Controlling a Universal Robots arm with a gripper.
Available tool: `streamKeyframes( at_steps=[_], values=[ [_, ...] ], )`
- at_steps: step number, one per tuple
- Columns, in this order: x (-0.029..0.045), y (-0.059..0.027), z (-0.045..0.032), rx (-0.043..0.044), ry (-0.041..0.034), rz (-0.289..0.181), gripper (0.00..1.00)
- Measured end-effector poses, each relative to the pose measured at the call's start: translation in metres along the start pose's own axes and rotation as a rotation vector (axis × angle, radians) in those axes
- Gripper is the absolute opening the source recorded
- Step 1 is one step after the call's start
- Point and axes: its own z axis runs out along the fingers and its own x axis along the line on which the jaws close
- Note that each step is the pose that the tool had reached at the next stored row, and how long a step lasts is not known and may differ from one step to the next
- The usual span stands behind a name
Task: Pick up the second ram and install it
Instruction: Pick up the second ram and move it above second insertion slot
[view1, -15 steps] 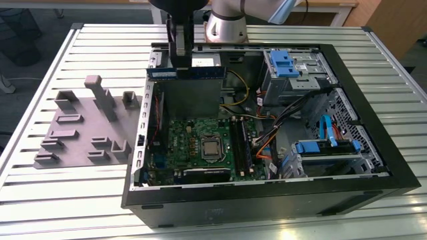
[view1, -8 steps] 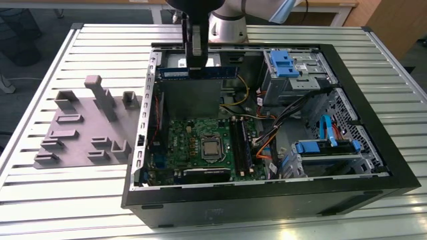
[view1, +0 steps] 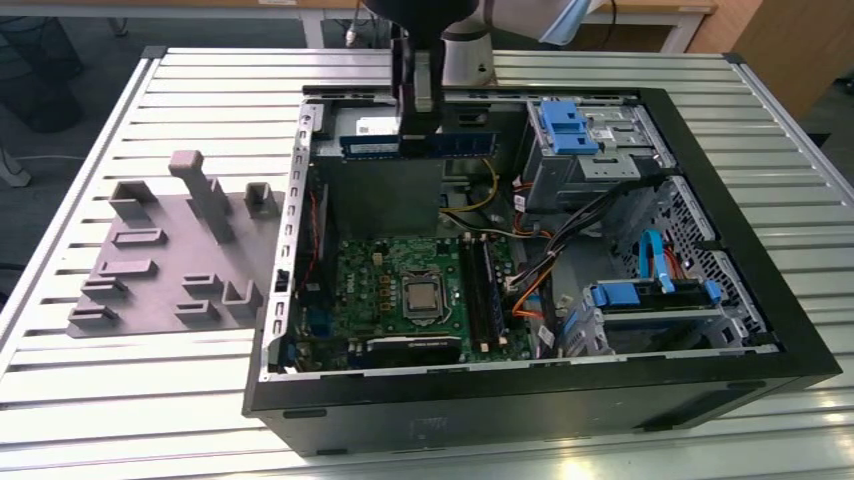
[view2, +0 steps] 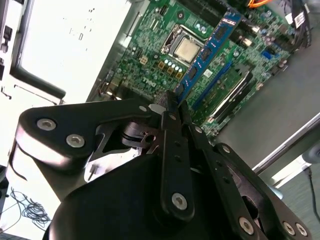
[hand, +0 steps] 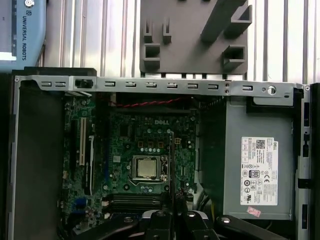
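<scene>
The second ram (view1: 461, 144) sits level in the upper centre of the exterior view, clamped near its middle by the gripper (view1: 416, 135), whose fingers (view2: 172, 112) are closed flat on the blue strip in the second wrist view. It is held over the open computer case (view1: 534, 400), well apart from the motherboard (view1: 380, 290) and its processor (view1: 424, 296) lower in the frame. There is free air on both sides of it. The drive cage (view1: 587, 150) stands near, toward the exterior view's right. The arm (view1: 420, 40) drops straight down from the top edge, gripper pointing downward.
</scene>
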Motion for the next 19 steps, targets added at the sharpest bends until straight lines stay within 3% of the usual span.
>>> streamKeyframes(
  at_steps=[19],
  values=[
    [0.0004, -0.0442, -0.0007, 0.0, 0.0001, 0.0, 0.14]
  ],
)
